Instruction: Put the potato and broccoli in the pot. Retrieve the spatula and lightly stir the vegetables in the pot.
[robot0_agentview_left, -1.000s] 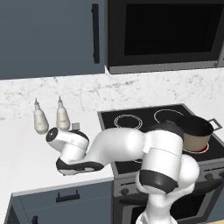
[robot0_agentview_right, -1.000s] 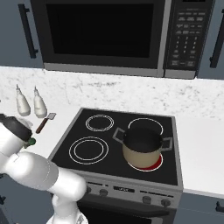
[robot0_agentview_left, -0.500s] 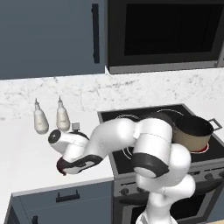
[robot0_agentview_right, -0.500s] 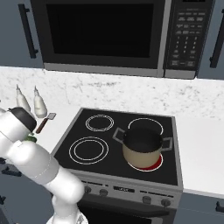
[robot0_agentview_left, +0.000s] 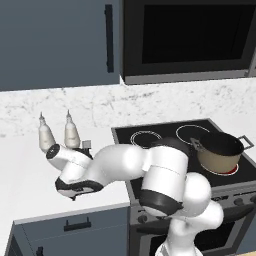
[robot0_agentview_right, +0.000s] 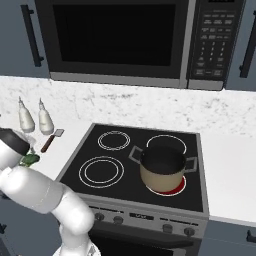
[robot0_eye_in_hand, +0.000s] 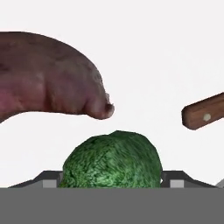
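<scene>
The gripper (robot0_eye_in_hand: 112, 186) has dropped low over the counter (robot0_agentview_left: 20, 190) and its jaws, apart, now close around the broccoli (robot0_eye_in_hand: 112, 161); the potato (robot0_eye_in_hand: 48, 78) lies just beside. Pot (robot0_agentview_right: 162, 170) waits.

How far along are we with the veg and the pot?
Nothing is done: the pot on the stove looks empty. The claw straddles the broccoli on the counter, not lifted. The potato and spatula still lie there; stirring remains.
</scene>
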